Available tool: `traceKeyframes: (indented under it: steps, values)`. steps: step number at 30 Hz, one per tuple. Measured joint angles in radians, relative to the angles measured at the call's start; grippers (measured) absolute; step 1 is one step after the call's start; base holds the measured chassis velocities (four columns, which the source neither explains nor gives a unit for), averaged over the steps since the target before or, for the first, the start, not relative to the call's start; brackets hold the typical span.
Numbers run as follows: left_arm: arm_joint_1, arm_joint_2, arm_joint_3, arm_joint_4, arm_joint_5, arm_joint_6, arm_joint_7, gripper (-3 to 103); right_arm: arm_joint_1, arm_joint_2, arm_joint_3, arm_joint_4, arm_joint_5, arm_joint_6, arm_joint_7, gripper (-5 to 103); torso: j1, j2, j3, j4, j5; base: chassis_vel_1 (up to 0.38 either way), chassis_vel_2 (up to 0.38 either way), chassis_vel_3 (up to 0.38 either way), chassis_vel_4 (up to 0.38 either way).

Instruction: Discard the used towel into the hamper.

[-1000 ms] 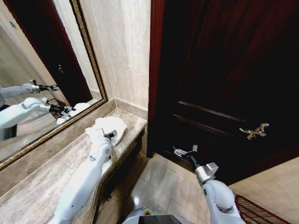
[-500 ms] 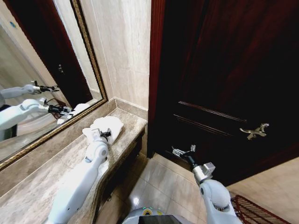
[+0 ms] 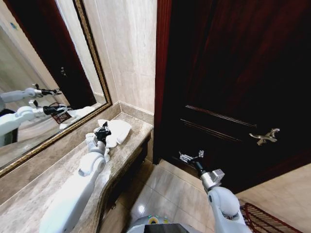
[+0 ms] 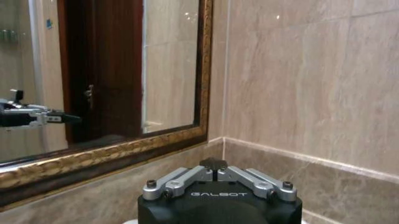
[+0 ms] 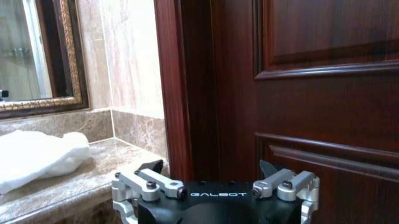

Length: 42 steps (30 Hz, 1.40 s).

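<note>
Towel: the white towel [image 3: 112, 132] lies crumpled on the marble counter [image 3: 34, 204], close to the end nearest the dark wood door [image 3: 233, 87] and just below the gilt-framed mirror [image 3: 29, 87].
Left gripper: the left gripper [image 3: 101, 133] is raised above the towel; in the left wrist view its fingers [image 4: 215, 164] meet at the tips, so it is clenched, but whether any cloth is caught between them I cannot tell.
Right gripper: the right gripper [image 3: 190, 157] hangs idle, low in front of the door, its fingers [image 5: 151, 166] spread apart and bare.
Risk, thin pinch: if only one fold is nipped, the towel is likely to slip free when lifted.
Risk, drag: a trailing corner may snag on the counter edge.
Risk, hamper: the red woven basket near the door looks like the hamper, so a short carry probably follows, during which a loose hold could fail.
</note>
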State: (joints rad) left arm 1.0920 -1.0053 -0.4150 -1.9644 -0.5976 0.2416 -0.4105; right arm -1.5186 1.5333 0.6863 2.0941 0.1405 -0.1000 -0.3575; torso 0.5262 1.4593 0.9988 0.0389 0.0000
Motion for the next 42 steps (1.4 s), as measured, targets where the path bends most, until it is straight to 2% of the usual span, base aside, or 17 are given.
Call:
traceKeyframes:
  steps: [1, 3, 4, 5, 8, 9, 12, 14, 17, 18, 21, 22, 24, 26, 31, 38, 42]
  values:
    - [0.0, 0.0, 0.0, 0.0, 0.0, 0.0, 0.0, 0, 0.0, 0.0, 0.0, 0.0, 0.0, 0.0, 0.0, 100, 0.0, 0.0, 0.0, 0.0, 0.0, 0.0, 0.0, 0.0, 0.0]
    - [0.027, 0.003, -0.024, -0.03, -0.033, 0.076, -0.028, -2, 0.001, 0.002, -0.002, 0.002, -0.001, 0.0, 0.0, 100, 0.0, 0.0, 0.0, 0.0001, -0.0002, 0.0, 0.0, 0.0, 0.0]
    - [0.036, 0.004, -0.031, -0.046, -0.06, 0.115, -0.054, 3, 0.002, 0.002, -0.003, 0.003, -0.001, 0.0, 0.0, 100, 0.0, 0.0, 0.0, 0.0002, -0.0002, 0.0, 0.0, 0.0, 0.0]
    - [0.036, 0.004, -0.031, -0.046, -0.06, 0.115, -0.054, 3, 0.002, 0.002, -0.003, 0.003, -0.001, 0.0, 0.0, 100, 0.0, 0.0, 0.0, 0.0002, -0.0002, 0.0, 0.0, 0.0, 0.0]
    - [0.035, 0.011, -0.035, -0.102, -0.233, 0.256, -0.237, 20, 0.004, 0.002, -0.005, -0.003, -0.005, 0.001, 0.0, 100, 0.0, 0.0, 0.0, 0.0002, -0.0002, 0.0, 0.0, 0.0, 0.0]
    - [0.035, 0.011, -0.035, -0.102, -0.233, 0.256, -0.237, 20, 0.004, 0.002, -0.005, -0.003, -0.005, 0.001, 0.0, 100, 0.0, 0.0, 0.0, 0.0002, -0.0002, 0.0, 0.0, 0.0, 0.0]
    - [-0.015, 0.011, -0.014, -0.125, -0.4, 0.326, -0.397, 36, 0.008, 0.002, -0.015, -0.014, -0.015, 0.004, 0.0, 100, 0.0, 0.0, 0.0, 0.0001, 0.0, 0.0, 0.0, 0.0, 0.0]
    - [-0.037, 0.01, -0.002, -0.117, -0.427, 0.332, -0.425, 36, 0.01, 0.002, -0.018, -0.016, -0.018, 0.004, 0.0, 100, 0.0, 0.0, 0.0, 0.0001, 0.0001, 0.0, 0.0, 0.0, 0.0]
    - [-0.13, -0.009, 0.059, -0.063, -0.493, 0.341, -0.505, 53, 0.02, 0.002, -0.029, -0.022, -0.032, 0.003, 0.001, 100, 0.0, 0.0, 0.0, 0.0001, 0.0, 0.0, 0.0, 0.0, 0.0]
    - [-0.13, -0.009, 0.059, -0.063, -0.493, 0.341, -0.505, 53, 0.02, 0.002, -0.029, -0.022, -0.032, 0.003, 0.001, 100, 0.0, 0.0, 0.0, 0.0001, 0.0, 0.0, 0.0, 0.0, 0.0]
    - [-0.24, -0.044, 0.143, 0.028, -0.586, 0.325, -0.658, 64, 0.031, 0.002, -0.041, -0.029, -0.044, -0.001, 0.003, 100, 0.0, 0.0, 0.0, -0.0003, 0.0, 0.0, 0.0, 0.0, 0.0]
    - [-0.24, -0.044, 0.143, 0.028, -0.586, 0.325, -0.658, 64, 0.031, 0.002, -0.041, -0.029, -0.044, -0.001, 0.003, 100, 0.0, 0.0, 0.0, -0.0003, 0.0, 0.0, 0.0, 0.0, 0.0]
    - [-0.3, -0.061, 0.194, 0.101, -0.602, 0.308, -0.706, 75, 0.037, 0.002, -0.045, -0.034, -0.051, -0.002, 0.005, 100, 0.0, 0.0, 0.0, -0.0003, 0.0, 0.0, 0.0, 0.0, 0.0]
    - [-0.335, -0.072, 0.228, 0.148, -0.599, 0.297, -0.725, 86, 0.043, 0.002, -0.046, -0.04, -0.053, -0.003, 0.007, 100, 0.0, 0.0, 0.0, 0.0, 0.0001, 0.0, 0.0, 0.0, 0.0]
    - [-0.407, -0.096, 0.277, 0.244, -0.606, 0.275, -0.767, 98, 0.051, -0.003, -0.045, -0.053, -0.054, -0.003, 0.008, 100, 0.0, 0.0, 0.0, 0.0001, 0.0, 0.0, 0.0, 0.0, 0.0]
    - [-0.429, -0.121, 0.289, 0.288, -0.622, 0.26, -0.774, 102, 0.053, -0.005, -0.042, -0.059, -0.053, 0.001, 0.008, 100, 0.0, 0.0, 0.0, 0.0001, 0.0002, 0.0, 0.0, 0.0, 0.0]
    - [-0.42, -0.136, 0.274, 0.304, -0.621, 0.241, -0.768, 93, 0.052, -0.007, -0.038, -0.061, -0.051, 0.007, 0.008, 100, 0.0, 0.0, 0.0, 0.0001, -0.0001, 0.0, 0.0, 0.0, 0.0]
